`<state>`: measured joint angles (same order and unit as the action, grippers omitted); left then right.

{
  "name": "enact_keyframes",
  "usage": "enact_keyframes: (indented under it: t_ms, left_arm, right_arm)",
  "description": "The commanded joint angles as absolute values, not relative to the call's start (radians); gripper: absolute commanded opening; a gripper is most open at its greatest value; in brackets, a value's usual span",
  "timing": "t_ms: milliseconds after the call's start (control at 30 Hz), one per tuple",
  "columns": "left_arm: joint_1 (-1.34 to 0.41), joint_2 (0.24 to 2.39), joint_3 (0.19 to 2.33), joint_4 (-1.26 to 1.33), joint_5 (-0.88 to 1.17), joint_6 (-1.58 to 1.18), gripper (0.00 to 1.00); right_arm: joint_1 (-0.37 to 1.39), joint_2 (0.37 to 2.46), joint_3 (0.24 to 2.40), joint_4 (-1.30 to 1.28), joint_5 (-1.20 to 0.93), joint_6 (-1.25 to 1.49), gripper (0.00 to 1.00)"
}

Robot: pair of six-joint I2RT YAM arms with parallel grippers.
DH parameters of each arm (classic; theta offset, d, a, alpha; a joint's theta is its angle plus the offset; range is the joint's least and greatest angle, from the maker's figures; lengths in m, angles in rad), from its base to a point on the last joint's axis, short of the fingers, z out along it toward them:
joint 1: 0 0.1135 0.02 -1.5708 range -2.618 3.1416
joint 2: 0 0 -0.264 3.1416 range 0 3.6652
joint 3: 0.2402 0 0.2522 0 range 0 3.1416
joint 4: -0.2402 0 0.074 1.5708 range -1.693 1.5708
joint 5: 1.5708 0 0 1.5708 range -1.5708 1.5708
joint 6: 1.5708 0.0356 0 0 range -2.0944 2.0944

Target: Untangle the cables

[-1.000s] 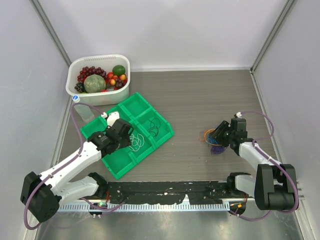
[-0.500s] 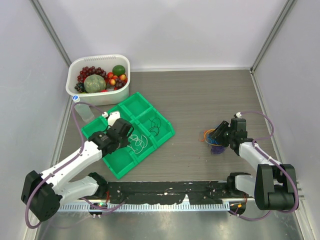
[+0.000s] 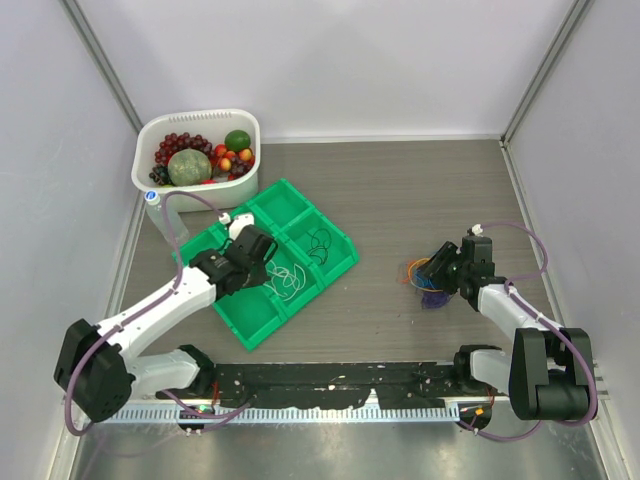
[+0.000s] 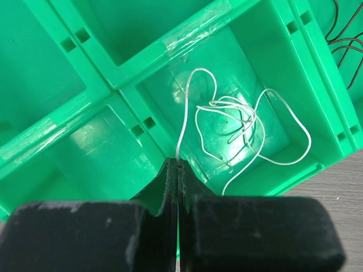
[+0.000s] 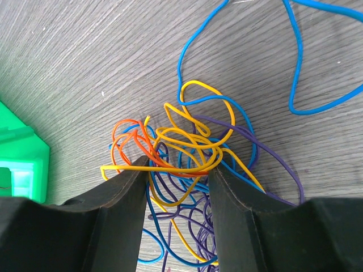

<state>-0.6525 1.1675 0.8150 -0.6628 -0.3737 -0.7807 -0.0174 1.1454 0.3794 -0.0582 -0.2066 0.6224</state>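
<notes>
My left pincer [image 4: 178, 168] is pressed together on one end of the white cable [image 4: 227, 110], which lies coiled in a compartment of the green tray [image 4: 170, 51]. My right pincer [image 5: 177, 170] is spread, its fingers straddling the tangle [image 5: 187, 141] of orange, yellow, blue and purple cables on the tabletop [image 5: 85, 56], well apart from the tray. A black cable [image 3: 318, 240] lies in the neighbouring compartment.
</notes>
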Motion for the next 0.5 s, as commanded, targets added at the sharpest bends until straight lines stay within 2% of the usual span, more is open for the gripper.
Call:
enact_keyframes:
  t_ms: [0,267,467]
  left_arm:
    - [-0.653,1.108,0.825,-0.647,-0.397,-0.773,0.00]
    - [-0.653,1.092,0.825,-0.572,-0.342,-0.759,0.00]
    - [-0.653,1.241,0.887,-0.546,-0.360,-0.769,0.00]
  right_arm:
    - [-0.018,1.147,0.367,-0.067,-0.218,0.603,0.50]
    - [-0.018,1.151,0.367,-0.066,-0.219,0.603,0.50]
    - [-0.018,1.149,0.365,-0.066,-0.219,0.601,0.50]
